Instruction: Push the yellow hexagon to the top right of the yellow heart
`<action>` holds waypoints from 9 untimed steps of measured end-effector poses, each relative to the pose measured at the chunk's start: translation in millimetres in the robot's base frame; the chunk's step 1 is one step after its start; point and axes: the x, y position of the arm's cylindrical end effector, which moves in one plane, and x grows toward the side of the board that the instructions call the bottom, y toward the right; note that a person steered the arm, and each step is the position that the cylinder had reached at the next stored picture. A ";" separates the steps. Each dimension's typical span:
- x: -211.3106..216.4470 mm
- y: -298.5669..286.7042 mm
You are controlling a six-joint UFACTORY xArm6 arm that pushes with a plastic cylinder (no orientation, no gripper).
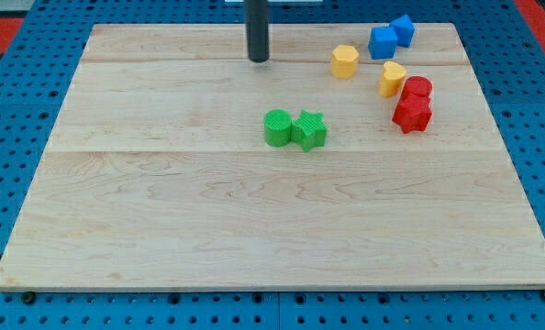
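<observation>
One desk: pale wooden desk (162, 229) on a blue pegboard (6, 137).
Rod: my tip (259, 60) rests near the view's top, well left of the yellow hexagon (344, 61).
Claw: none fitted; state cannot be told.
Green pair: cylinder (277, 127) touching star (310, 130), mid-desk.
Red pair (413, 103): touching, at right.
Blue pair (390, 38): touching, top right.
Yellow heart (392, 79): below-right of the hexagon, beside the reds.

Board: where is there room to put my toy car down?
Free: everything below the green blocks, and the left side, left of my tip. Crowded: top right, with yellow hexagon, yellow heart, blue blocks and red blocks.
</observation>
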 end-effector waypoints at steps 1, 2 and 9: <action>-1.3 37.5; -0.5 70.8; 28.3 129.6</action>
